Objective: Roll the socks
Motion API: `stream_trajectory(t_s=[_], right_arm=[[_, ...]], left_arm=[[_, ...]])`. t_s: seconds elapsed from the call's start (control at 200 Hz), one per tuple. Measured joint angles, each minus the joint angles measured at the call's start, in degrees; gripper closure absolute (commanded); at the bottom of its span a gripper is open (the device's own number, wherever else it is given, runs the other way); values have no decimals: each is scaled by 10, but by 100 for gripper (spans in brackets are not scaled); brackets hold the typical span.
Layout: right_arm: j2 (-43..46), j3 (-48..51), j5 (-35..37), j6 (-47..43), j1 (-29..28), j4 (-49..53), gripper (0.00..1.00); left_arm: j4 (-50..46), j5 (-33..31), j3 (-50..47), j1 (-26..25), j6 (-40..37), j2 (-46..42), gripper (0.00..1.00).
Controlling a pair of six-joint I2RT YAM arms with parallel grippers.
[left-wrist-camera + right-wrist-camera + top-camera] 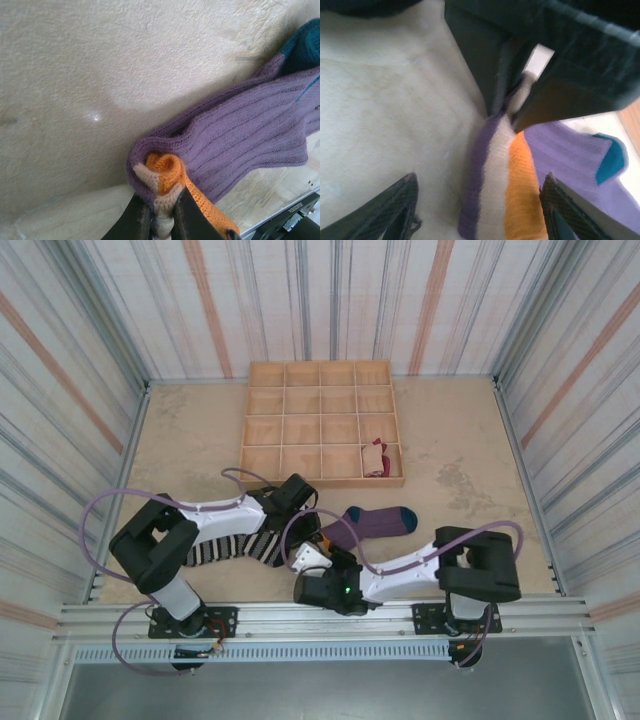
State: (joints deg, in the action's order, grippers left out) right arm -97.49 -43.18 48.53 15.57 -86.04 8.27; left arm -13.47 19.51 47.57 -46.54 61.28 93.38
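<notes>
The purple sock [372, 522] lies flat at the front middle of the table, teal toe [403, 517] to the right. My left gripper [312, 520] is shut on its cuff; in the left wrist view the dark fingers [187, 216] pinch the cream band, and the orange edge [170, 172] curls over just above them. My right gripper [480, 215] stands open, one finger on each side of the striped cuff [512, 190]. A black-and-white striped sock [235, 545] lies under the left arm. A tan and red sock [376, 458] sits in a tray compartment.
A wooden tray [322, 480] of square compartments stands at the back middle. Striped walls close in the table on three sides. Both arms crowd the front middle, their wrists close together. Bare tabletop [470, 470] stretches to the right of the tray.
</notes>
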Motion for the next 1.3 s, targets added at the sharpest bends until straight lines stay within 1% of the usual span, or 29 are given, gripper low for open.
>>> stream_trajectory(t_s=[0.085, 0.12, 0.18, 0.21, 0.306, 0.421, 0.516, 0.576, 0.661, 0.711, 0.887, 0.972, 1.032, 1.147, 1.302], right_arm=[[-22, -15, 18, 0, 0, -1, 41], [-29, -18, 25, 2, 0, -2, 44], [-40, -21, 35, 4, 1, -6, 56], [-44, -22, 38, 8, 2, -7, 63], [-56, -21, 38, 22, 11, -8, 81], [-55, -12, 29, 28, 15, -21, 100], [-42, 1, 20, 36, 21, -32, 100], [-24, 17, 3, 34, 29, -49, 100], [6, 38, -38, 32, 40, -76, 100], [22, 49, -65, 30, 47, -94, 100], [86, 88, -189, 11, 85, -168, 100], [116, 105, -259, 2, 110, -205, 100], [134, 120, -292, 14, 135, -208, 100], [139, 151, -320, 33, 195, -200, 100], [137, 149, -333, 40, 201, -201, 100]], left_arm=[[0, 3, -2, 1, 0, -2, 100], [0, 4, -4, 1, 0, -3, 100], [0, 5, -6, 3, 0, -6, 100], [0, 5, -7, 4, 0, -7, 98], [1, 6, -12, 6, 0, -11, 89], [9, 8, -17, 9, -4, -16, 70], [8, 9, -25, 12, -6, -30, 54], [11, 3, -28, 14, -4, -36, 47], [16, -5, -29, 15, -7, -40, 37], [17, -9, -30, 16, -4, -44, 34], [28, -23, -35, 26, -4, -72, 32], [34, -31, -38, 31, -3, -90, 32], [30, -28, -43, 41, -6, -105, 32], [16, -17, -49, 44, -10, -142, 32], [13, -10, -51, 45, -13, -151, 34]])
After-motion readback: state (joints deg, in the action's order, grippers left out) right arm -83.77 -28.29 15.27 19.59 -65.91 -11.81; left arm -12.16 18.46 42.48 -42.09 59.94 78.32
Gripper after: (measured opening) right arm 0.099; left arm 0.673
